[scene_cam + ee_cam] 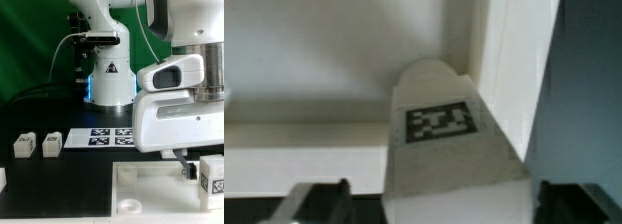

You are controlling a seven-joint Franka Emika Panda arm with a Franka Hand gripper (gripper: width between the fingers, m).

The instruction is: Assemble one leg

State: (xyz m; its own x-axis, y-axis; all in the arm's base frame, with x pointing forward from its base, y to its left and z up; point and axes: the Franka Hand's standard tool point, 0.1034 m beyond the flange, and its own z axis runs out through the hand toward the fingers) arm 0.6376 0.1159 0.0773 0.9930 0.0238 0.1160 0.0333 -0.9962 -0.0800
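Note:
In the wrist view a white leg [445,140] with a square black-and-white tag stands between my gripper's [446,208] two dark fingers [322,202]. A narrow gap shows on each side of it, wider on one side, so the jaws are open around it. In the exterior view this leg [212,175] is at the far right, beside the gripper [197,170] and over the right part of the large white panel [135,195]. Two more legs [22,146] [50,144] lie side by side on the black table at the exterior view's left.
The marker board [98,138] lies behind the panel, in front of the robot's base [110,85]. A white part [2,178] is cut off at the exterior view's left edge. In the wrist view the panel's raised edge [509,60] borders the dark table.

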